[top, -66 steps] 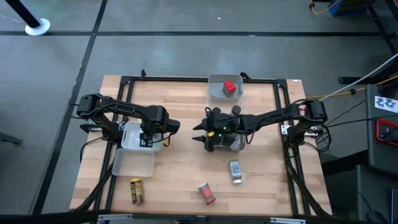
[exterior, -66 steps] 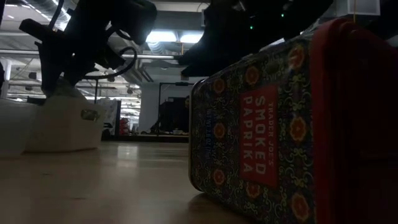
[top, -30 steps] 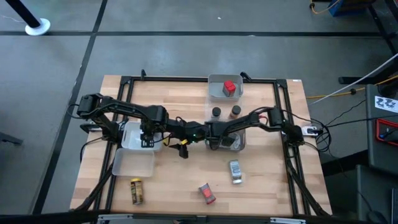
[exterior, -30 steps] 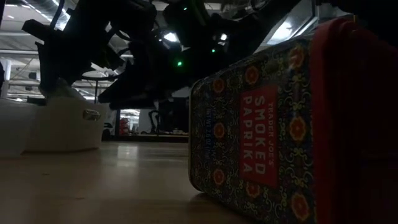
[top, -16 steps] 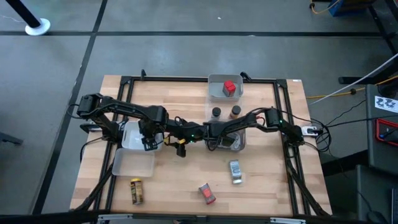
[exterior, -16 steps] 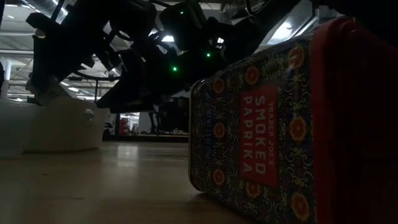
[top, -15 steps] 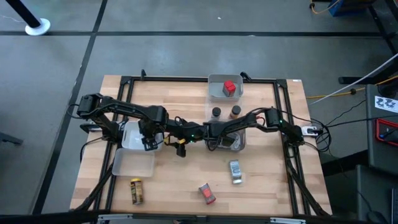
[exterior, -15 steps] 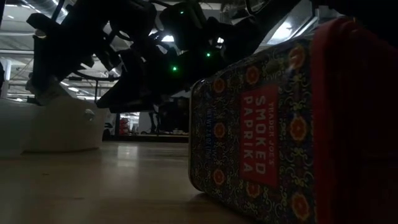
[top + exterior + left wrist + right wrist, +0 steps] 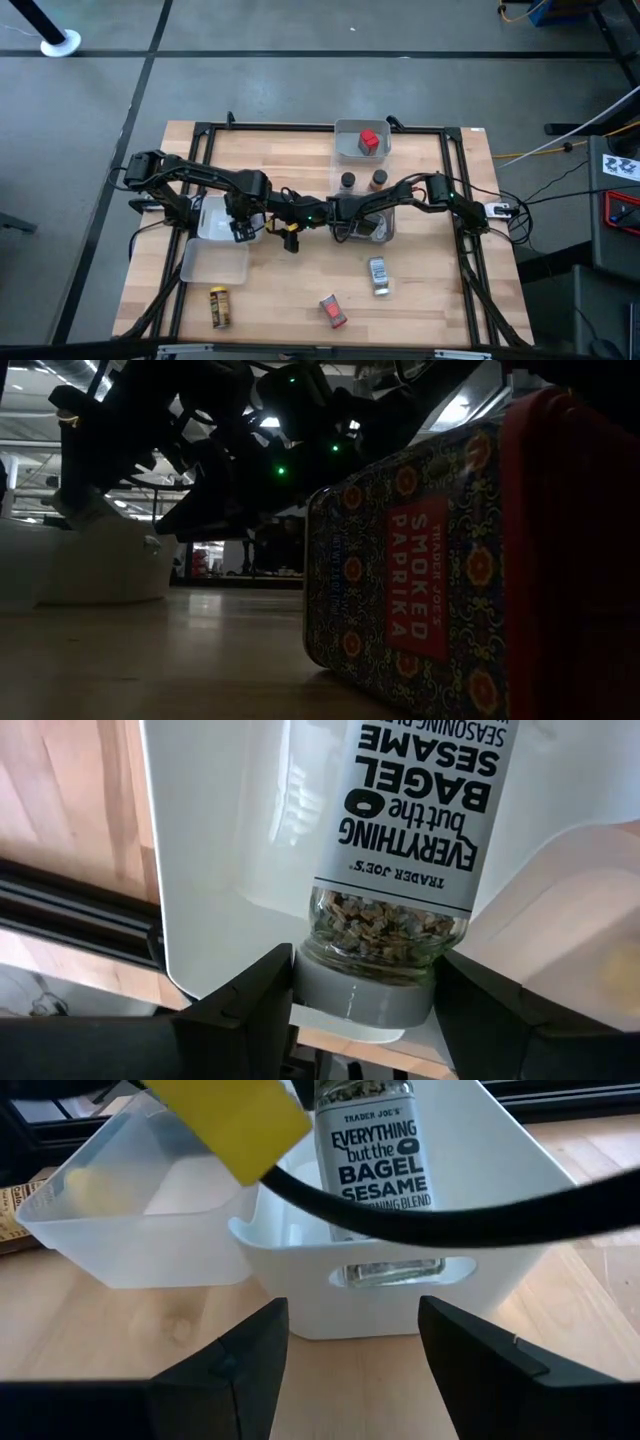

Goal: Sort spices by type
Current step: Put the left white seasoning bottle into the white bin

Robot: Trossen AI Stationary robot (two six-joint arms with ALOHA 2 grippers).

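Note:
My left gripper (image 9: 240, 227) stands over the white tray (image 9: 207, 222) near the table's left side. It is shut on a white-labelled "Everything but the Bagel Sesame" jar (image 9: 420, 830), which stands upright inside that tray (image 9: 378, 1175). My right gripper (image 9: 345, 1370) is open. It has reached across to mid-table (image 9: 291, 238) and faces the tray's wall (image 9: 400, 1300) without touching it. Loose on the table are a yellow jar (image 9: 219, 306), a smoked paprika tin (image 9: 333, 311) that fills the low view (image 9: 420, 570), and a silver jar (image 9: 377, 272). My left gripper pinches the jar's grey lid (image 9: 365, 992) between its two fingers (image 9: 262, 992), one on each side. It comes from above, pointing down. The jar is upright, with its lower part down inside the white tray (image 9: 395, 1270). I cannot tell whether its base rests on the floor.
A clear tray (image 9: 213, 262) lies just near of the white one. Another clear tray at the far edge (image 9: 347, 146) holds a red box (image 9: 370, 140). A dark jar (image 9: 347, 180) and an orange-brown jar (image 9: 379, 179) stand mid-table. A black cable with a yellow tag (image 9: 230, 1115) crosses the right wrist view.
About two seconds ago my right arm swung from the tray at mid-right toward the table's left. It stopped facing the white tray and has held still since. My left gripper has tipped slightly over the white tray while keeping its hold on the jar.

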